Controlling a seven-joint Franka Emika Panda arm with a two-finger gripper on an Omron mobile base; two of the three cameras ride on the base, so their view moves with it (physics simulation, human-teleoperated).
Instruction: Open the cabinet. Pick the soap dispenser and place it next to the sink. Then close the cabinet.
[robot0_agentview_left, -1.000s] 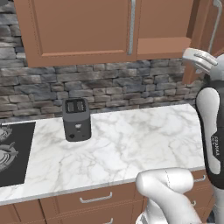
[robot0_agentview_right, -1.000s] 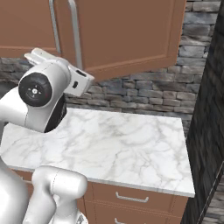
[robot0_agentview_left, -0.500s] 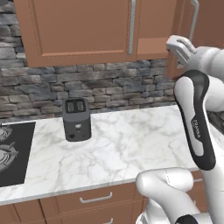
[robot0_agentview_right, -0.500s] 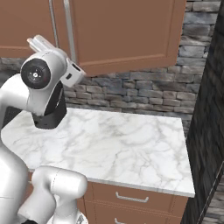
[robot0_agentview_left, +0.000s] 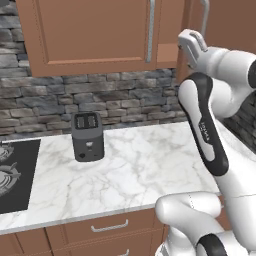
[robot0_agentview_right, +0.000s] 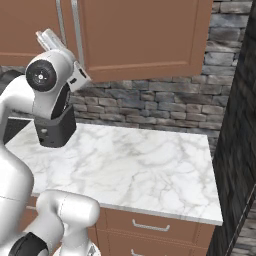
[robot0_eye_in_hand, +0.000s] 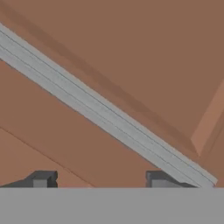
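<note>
Marble table (robot0_agentview_left: 140, 170) fills the lower frame beneath a stone wall (robot0_agentview_left: 115, 102); we see a toaster (robot0_agentview_left: 88, 136) at centre left. Our pincer (robot0_eye_in_hand: 98, 181), fingers apart and empty, faces the cabinet (robot0_agentview_left: 95, 35) handle (robot0_eye_in_hand: 105, 116), upper right.

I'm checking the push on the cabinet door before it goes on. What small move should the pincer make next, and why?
Probably keep pushing the open cabinet door until it is shut, without gripping the silver handle. In the hand view the pincer stands open at the cabinet door, and the bar crosses diagonally ahead of it, apparently not between the fingertips.
</note>
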